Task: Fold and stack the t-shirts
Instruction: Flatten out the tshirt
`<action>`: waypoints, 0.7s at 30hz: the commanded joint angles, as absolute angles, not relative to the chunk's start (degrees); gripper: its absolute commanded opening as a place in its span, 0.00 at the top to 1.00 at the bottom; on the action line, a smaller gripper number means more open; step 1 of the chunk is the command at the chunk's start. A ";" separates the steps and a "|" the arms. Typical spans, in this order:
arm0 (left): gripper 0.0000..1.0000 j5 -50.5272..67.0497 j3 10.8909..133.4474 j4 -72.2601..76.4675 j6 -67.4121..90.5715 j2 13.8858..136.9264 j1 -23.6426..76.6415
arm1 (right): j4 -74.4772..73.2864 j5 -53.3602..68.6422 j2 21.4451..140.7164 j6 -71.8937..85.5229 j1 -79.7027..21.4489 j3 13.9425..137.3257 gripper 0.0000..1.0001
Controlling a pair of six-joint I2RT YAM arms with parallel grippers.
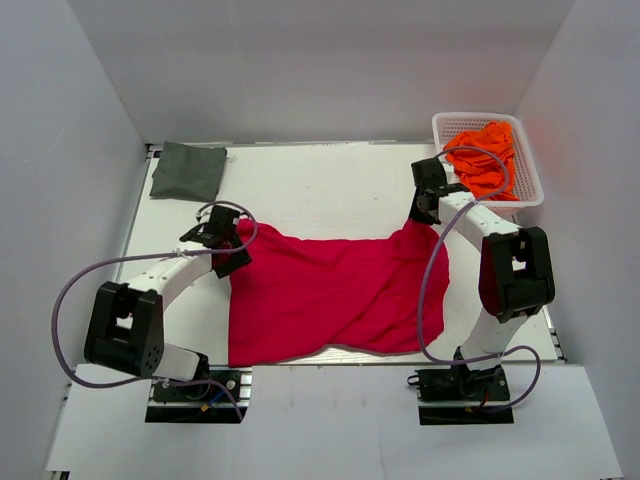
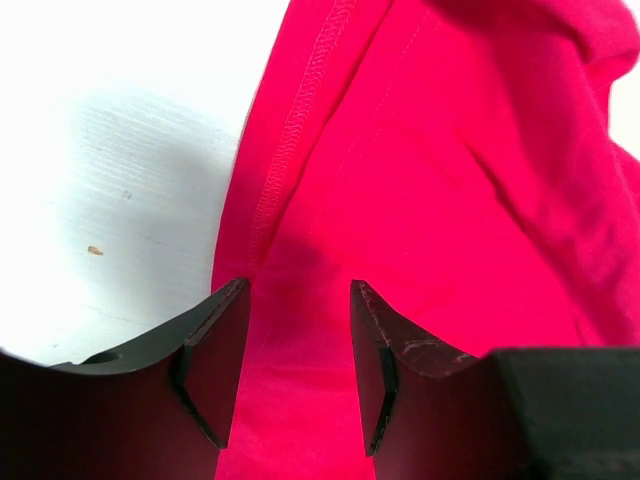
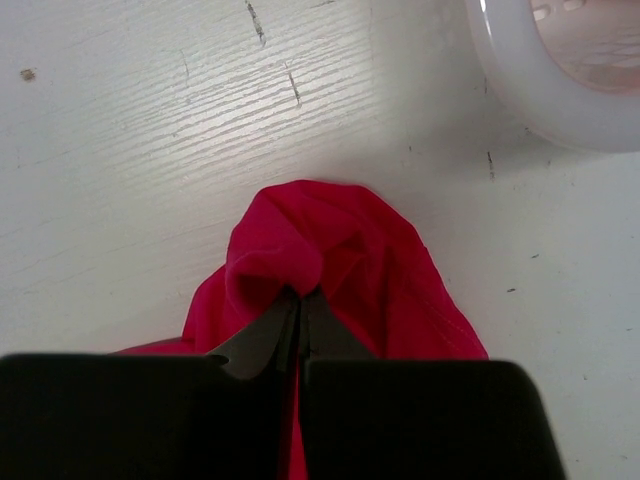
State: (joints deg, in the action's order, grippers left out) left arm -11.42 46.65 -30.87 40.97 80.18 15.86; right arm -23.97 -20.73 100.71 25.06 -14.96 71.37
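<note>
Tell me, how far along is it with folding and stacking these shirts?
Early on. Done: one grey-green t-shirt looks folded at the far left of the table. In hand: the red t-shirt lies spread out, unfolded; the right gripper pinches its far right corner, the left gripper stands open over its left edge. Left: the orange t-shirts wait crumpled in the white basket.

You get bright, even light from above: the white table (image 1: 330, 190) nearly washes out, and shadows are soft. In your left wrist view a grey shadow falls on the table beside the red t-shirt (image 2: 450, 200), and the near fingers (image 2: 215, 350) look dark and slightly blurred.
</note>
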 commanded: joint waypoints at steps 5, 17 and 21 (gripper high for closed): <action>0.44 -12.48 44.82 -26.20 41.13 82.00 15.82 | -25.40 -21.97 98.62 24.35 -14.68 72.86 1.00; 0.44 -12.48 42.72 -22.24 40.52 85.16 15.82 | -26.98 -23.11 98.70 23.99 -14.41 74.09 1.00; 0.44 -13.10 42.71 -22.85 40.52 84.64 15.82 | -27.33 -22.94 98.70 23.91 -14.33 74.71 1.00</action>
State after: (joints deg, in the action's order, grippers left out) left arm -12.29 43.53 -23.27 40.86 85.41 15.86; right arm -26.63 -21.82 100.71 24.40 -14.63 72.05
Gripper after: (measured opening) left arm 0.562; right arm 0.011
